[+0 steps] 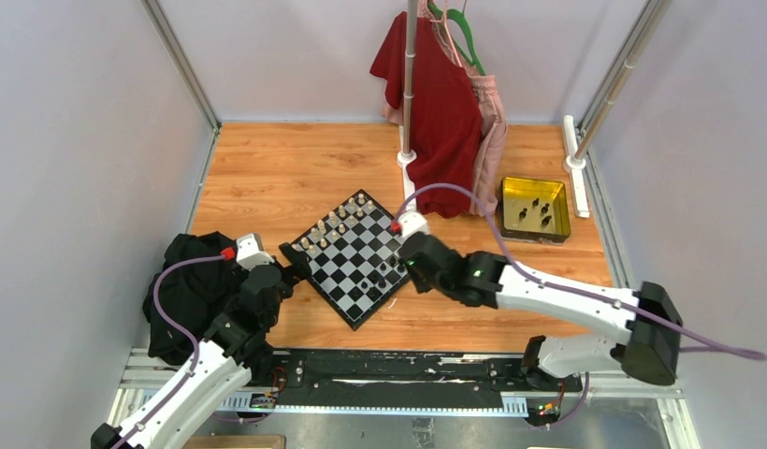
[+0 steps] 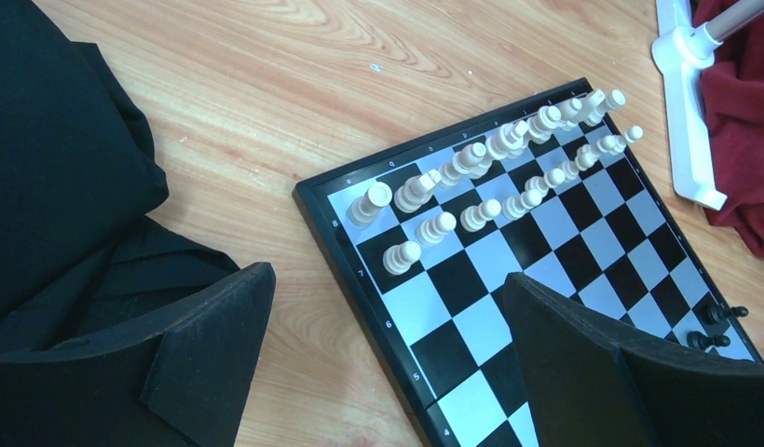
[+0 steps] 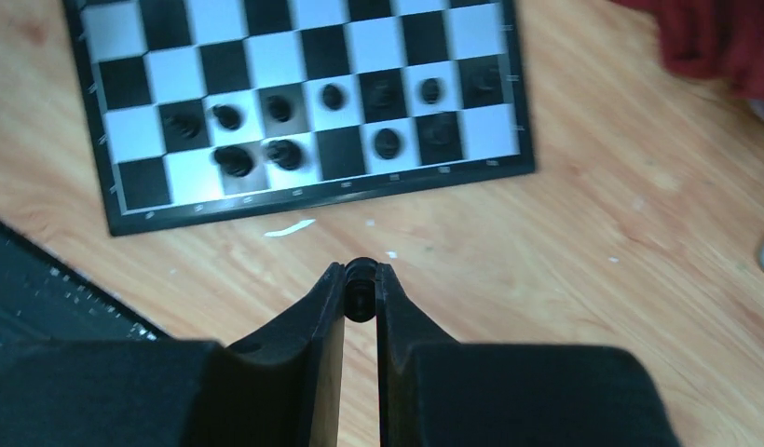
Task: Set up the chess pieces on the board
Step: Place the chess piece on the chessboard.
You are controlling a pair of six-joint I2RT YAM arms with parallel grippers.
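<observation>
From above, the board (image 1: pixel 338 285) lies on the wooden table (image 1: pixel 267 178) turned like a diamond, its corners at 12, 3, 6 and 9 o'clock. The cream pieces (image 1: pixel 333 223) stand in two rows along its 10 o'clock edge. Black pieces (image 1: pixel 391 276) gather by the 4 o'clock edge. At about 2 o'clock from the board, a yellow tray (image 1: pixel 535 180) holds a few more black men (image 1: pixel 534 210). Only this view shows the whole tray.

The right wrist camera alone shows what the right gripper (image 3: pixel 360 270) carries. Its fingers are pressed together on one small black piece (image 3: pixel 361 293), over bare wood just off the board's rim. That piece seems to lie lengthwise along the fingers, its rounded end toward 12 o'clock in that view, though it is blurred. Beyond it, the black pieces on the board sit in two loose rows beside the near rim.

The left wrist camera shows the left gripper (image 2: pixel 388 284) with its fingers wide apart and nothing between them, over the board's corner. There the cream rows run from 8 toward 2 o'clock, the pieces upright with heads tilting toward 2 o'clock. A black cloth (image 2: pixel 52 140) lies at 9 o'clock.
</observation>
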